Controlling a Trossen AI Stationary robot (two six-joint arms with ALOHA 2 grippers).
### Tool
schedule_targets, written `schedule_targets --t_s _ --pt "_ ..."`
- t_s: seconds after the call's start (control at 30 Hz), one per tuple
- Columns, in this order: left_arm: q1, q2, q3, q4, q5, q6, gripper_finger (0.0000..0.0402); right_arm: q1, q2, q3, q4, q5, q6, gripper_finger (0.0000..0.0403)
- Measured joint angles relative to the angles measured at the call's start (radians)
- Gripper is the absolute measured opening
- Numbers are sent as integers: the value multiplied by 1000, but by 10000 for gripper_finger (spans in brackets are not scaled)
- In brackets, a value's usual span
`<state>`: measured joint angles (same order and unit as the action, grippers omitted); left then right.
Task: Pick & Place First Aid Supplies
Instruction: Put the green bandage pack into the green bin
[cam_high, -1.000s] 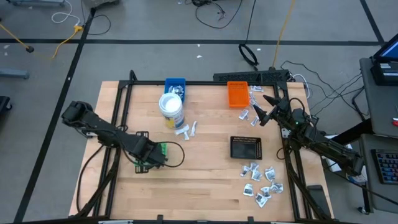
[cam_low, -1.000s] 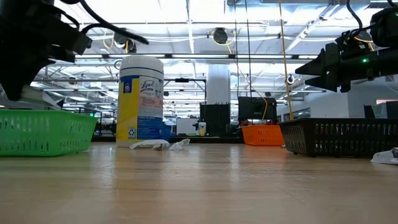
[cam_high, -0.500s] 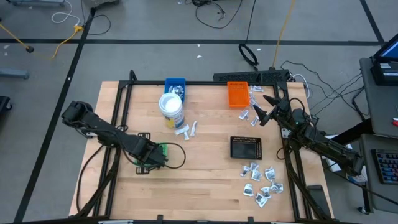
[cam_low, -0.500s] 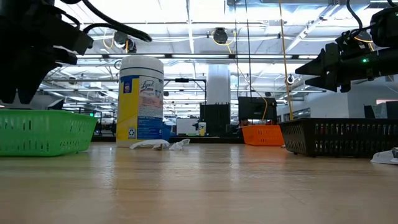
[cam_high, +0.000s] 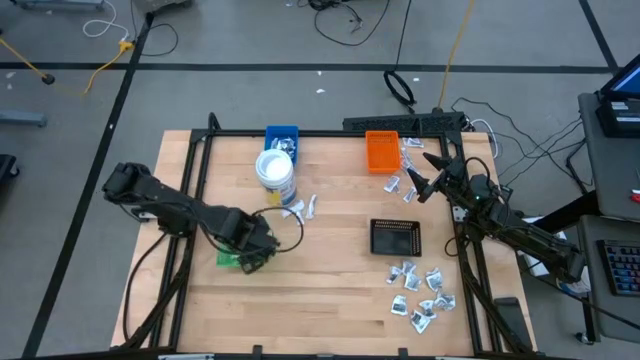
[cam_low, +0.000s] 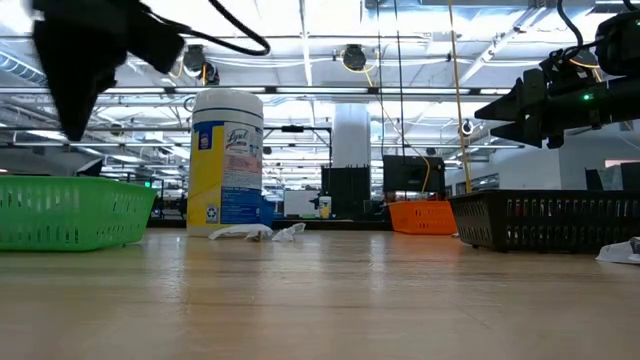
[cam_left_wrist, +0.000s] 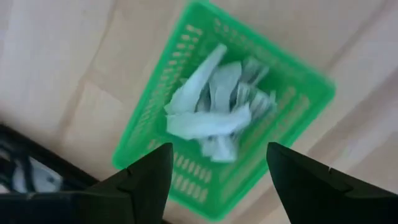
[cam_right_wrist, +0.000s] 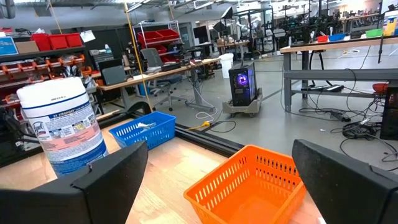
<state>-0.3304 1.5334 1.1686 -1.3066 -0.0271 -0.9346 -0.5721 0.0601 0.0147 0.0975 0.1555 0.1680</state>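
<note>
Green tray (cam_high: 232, 259) half hidden beneath spread left pincer (cam_high: 262, 247); right pincer (cam_high: 432, 177) likewise spread, aloft.

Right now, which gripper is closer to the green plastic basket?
Left. The left gripper hovers open just above the green plastic basket, which holds white packets. The right gripper waits across the table near the orange basket.

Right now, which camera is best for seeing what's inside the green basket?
The left wrist view: it looks down into the green basket and shows the white packets piled inside. In the high view the left arm covers most of the basket. The low view shows only its side wall. The right wrist view misses it.
</note>
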Motion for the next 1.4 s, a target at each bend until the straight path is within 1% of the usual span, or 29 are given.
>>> schedule_targets --t_s 0.17,0.23,0.4,0.5,0.87,1.13,1.2,1.3,1.4 --pt "41 38 67 4 0 -296 253 0 0 0 0 0 0 393" --pt "58 57 88 18 -1 -390 249 0 0 0 0 0 0 393" --pt "94 89 120 98 -1 -508 244 0 0 0 0 0 0 393" --pt "112 134 168 135 -8 -555 248 0 0 0 0 0 0 393" --pt "179 382 422 134 -26 -566 239 0 0 0 0 0 0 393" --pt "202 511 593 131 -27 -529 237 0 0 0 0 0 0 393" --pt "206 529 620 131 -28 -519 238 0 0 0 0 0 0 393" --pt "218 540 627 136 -36 -505 238 0 0 0 0 0 0 393" --pt "238 553 627 136 -103 -460 239 0 0 0 0 0 0 393"
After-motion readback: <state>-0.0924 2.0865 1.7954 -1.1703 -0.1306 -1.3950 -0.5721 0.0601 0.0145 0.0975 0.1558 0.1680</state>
